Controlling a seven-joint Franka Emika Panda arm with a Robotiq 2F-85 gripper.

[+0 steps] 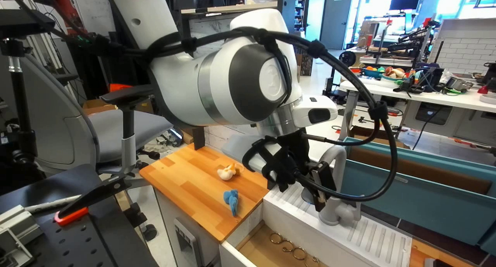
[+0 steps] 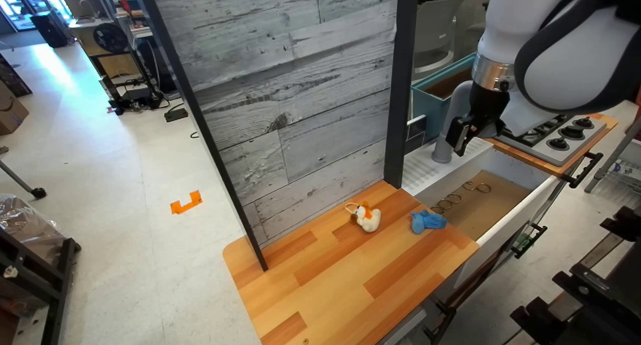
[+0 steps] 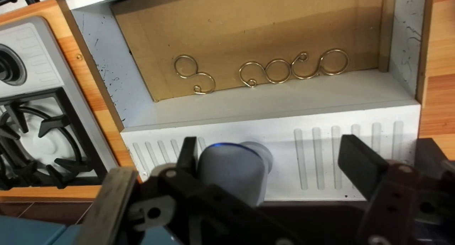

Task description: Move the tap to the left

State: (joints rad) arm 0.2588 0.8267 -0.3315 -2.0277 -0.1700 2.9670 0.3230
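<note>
The tap is matte grey, with an upright column and an arched spout. It stands on the ribbed white drain board point(image 3: 327, 156) behind the sink and shows in both exterior views point(image 1: 339, 168) point(image 2: 442, 147). In the wrist view the spout end of the tap point(image 3: 231, 170) lies between my fingers, close beside the left finger in the picture, with a wide gap to the right one. My gripper point(image 3: 273, 154) is open and points down at the tap, also in both exterior views point(image 1: 321, 189) point(image 2: 458, 137). The left finger hides part of the spout; I cannot tell whether they touch.
The sink basin point(image 3: 231, 28) holds several gold wire hooks point(image 3: 278, 70). A stove point(image 3: 42, 142) sits beside it. A teal bin point(image 1: 418, 205) stands behind the tap. A blue toy point(image 2: 425, 221) and a white-orange toy point(image 2: 368, 218) lie on the wooden counter, by a tall wood-pattern panel point(image 2: 325, 119).
</note>
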